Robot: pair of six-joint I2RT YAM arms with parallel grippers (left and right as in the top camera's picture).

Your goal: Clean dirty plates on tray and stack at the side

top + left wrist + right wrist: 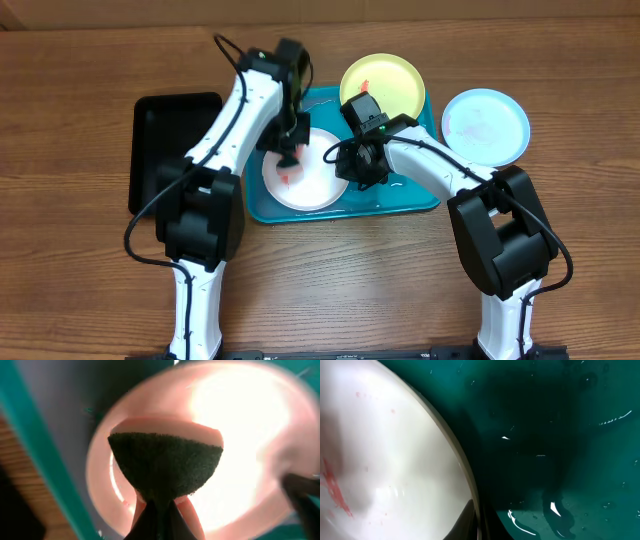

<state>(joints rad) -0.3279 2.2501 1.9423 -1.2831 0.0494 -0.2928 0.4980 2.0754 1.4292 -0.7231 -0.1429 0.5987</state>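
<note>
The white plate (312, 192) lies in the tray (405, 195), toward its near-left corner. Red smears (335, 487) show on its face. The left end effector (291, 152) is clamped on a sponge (165, 465), dark scouring side forward, just above the plate. The right end effector (360, 168) sits at the plate's right rim and seems to straddle it, but I cannot tell whether it is gripping. Toward the desk's right edge the blue plate (487, 125) lies off the tray. The yellow plate (382, 85) sits at the tray's far-right corner.

The tray floor looks wet. If the rim is not firmly held, scrubbing could slide or tip the plate. The two end effectors are also close enough that a wide stroke could knock them together.
</note>
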